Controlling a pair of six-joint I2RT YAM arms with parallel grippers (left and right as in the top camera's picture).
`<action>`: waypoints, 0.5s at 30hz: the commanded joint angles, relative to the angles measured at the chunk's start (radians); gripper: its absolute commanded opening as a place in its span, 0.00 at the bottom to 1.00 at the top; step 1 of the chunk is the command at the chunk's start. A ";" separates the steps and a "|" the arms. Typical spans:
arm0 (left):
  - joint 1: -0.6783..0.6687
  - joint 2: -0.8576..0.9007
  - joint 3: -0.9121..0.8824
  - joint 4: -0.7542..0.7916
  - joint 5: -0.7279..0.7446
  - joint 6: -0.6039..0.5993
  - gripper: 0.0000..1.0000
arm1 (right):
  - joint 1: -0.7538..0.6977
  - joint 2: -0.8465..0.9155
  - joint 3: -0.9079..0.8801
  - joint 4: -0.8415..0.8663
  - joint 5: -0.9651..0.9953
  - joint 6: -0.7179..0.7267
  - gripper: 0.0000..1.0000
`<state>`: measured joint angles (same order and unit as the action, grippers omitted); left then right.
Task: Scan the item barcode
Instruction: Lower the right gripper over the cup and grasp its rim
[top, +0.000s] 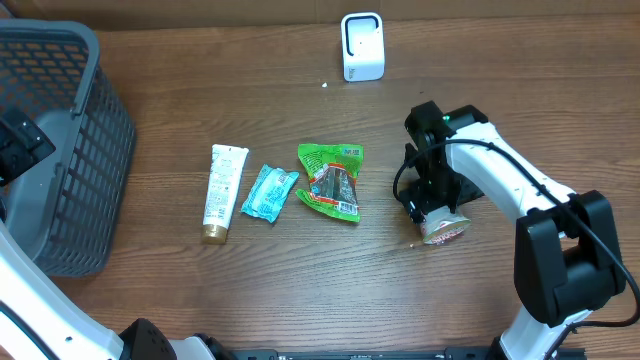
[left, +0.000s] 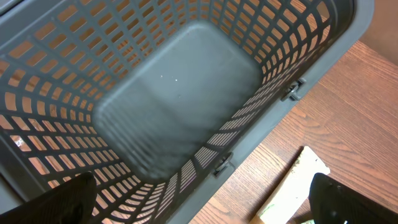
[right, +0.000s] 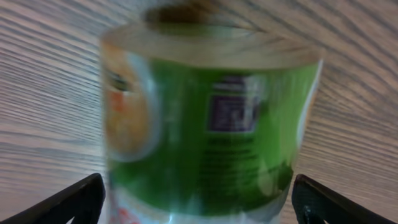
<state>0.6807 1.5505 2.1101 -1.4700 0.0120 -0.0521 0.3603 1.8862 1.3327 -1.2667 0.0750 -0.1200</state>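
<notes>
A green-labelled cup (top: 443, 229) lies on its side on the wooden table at the right. My right gripper (top: 430, 205) hangs directly over it. In the right wrist view the cup (right: 211, 118) fills the space between the two dark fingertips (right: 78, 200), and my right gripper (right: 199, 202) stands open around it. A dark printed block (right: 231, 112) on the label is too blurred to read. The white scanner (top: 362, 46) stands at the table's far edge. My left gripper (left: 205, 208) is open and empty over the basket's near wall.
A grey mesh basket (top: 70, 150) stands at the left, with nothing inside (left: 174, 99). A white tube (top: 222, 192), a blue packet (top: 269, 192) and a green packet (top: 333, 180) lie in a row mid-table. The tube (left: 292, 186) lies just outside the basket.
</notes>
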 joint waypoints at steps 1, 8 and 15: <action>0.000 -0.007 0.012 0.003 0.004 -0.007 1.00 | -0.002 -0.011 -0.005 0.024 0.070 -0.023 0.97; 0.000 -0.007 0.012 0.003 0.004 -0.007 1.00 | -0.002 -0.011 -0.006 0.045 0.046 -0.023 0.95; 0.000 -0.007 0.012 0.003 0.004 -0.007 1.00 | -0.002 -0.011 -0.048 0.105 -0.018 -0.018 0.92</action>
<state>0.6807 1.5505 2.1101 -1.4696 0.0116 -0.0521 0.3607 1.8862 1.3136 -1.1725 0.0853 -0.1352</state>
